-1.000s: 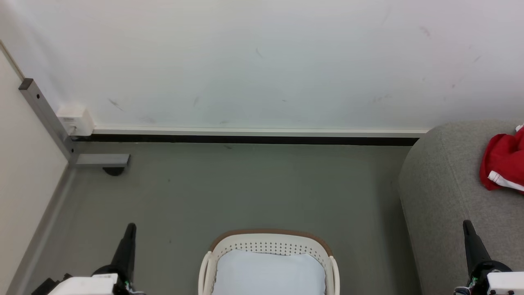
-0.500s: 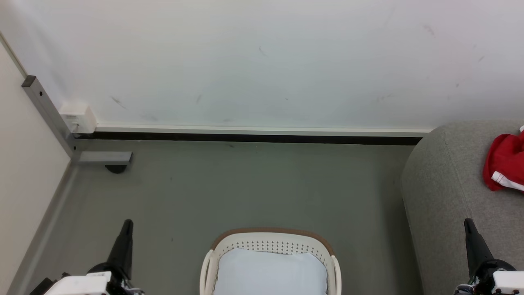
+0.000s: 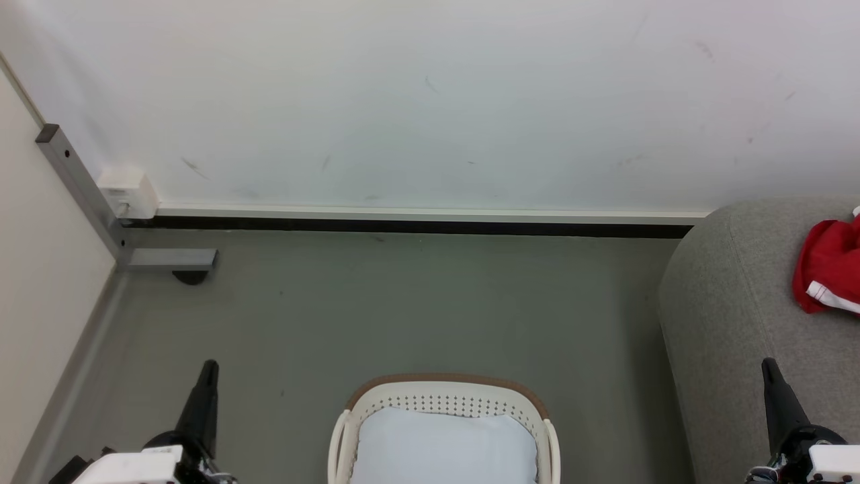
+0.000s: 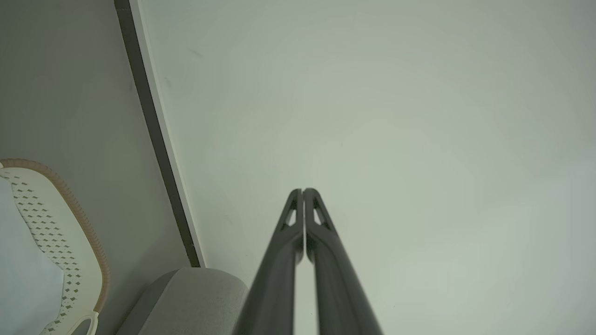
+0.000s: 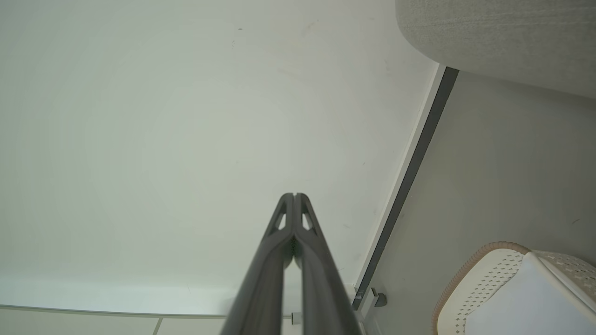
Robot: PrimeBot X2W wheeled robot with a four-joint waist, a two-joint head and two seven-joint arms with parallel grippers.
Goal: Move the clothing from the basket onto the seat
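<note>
Red clothing (image 3: 828, 269) lies on the seat (image 3: 732, 316), to the right of the basket (image 3: 443, 388), which holds a pale pad (image 3: 443, 444). The left end effector (image 3: 209, 366) and right end effector (image 3: 767, 364) flank the basket, each pressed together and empty.

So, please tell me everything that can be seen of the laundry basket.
The basket is cream-white plastic, oval, its wall pierced with small holes, with a brown band along the rim and a loop handle at each side. It stands upright on the grey floor, cut off by the head view's bottom edge. A pale blue-white pad lies inside it.
</note>
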